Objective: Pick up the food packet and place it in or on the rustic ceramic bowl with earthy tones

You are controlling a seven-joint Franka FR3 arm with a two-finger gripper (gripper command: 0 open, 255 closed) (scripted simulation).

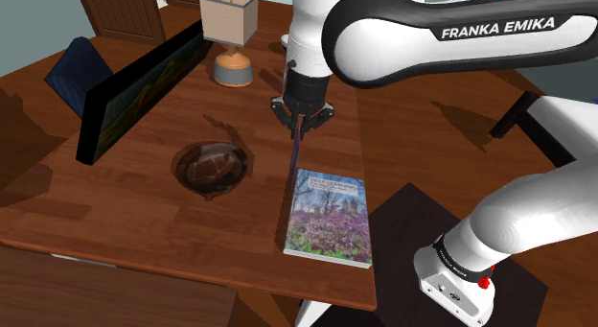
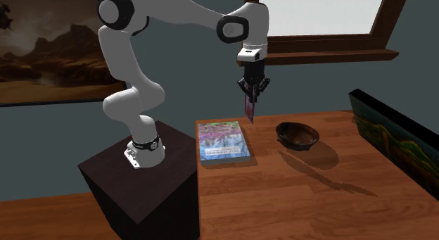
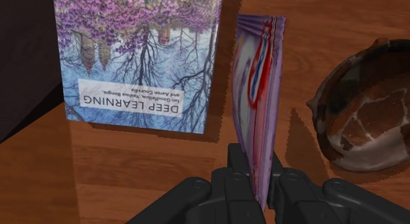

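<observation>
The all-black two-finger gripper (image 3: 257, 171) is clamped tight on the top edge of a thin, flat purple-and-red food packet (image 3: 259, 85), which hangs edge-down above the brown wooden table (image 3: 131, 180), between the blossom-covered book (image 3: 141, 52) and the mottled brown ceramic bowl (image 3: 358, 131). It looks light, floppy, probably slick; an edge grip suits it.

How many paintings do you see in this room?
2. A framed landscape stands on edge on the table, past the bowl from the book. A wall painting hangs behind the arm in the second exterior view. More may lie outside the views.
</observation>
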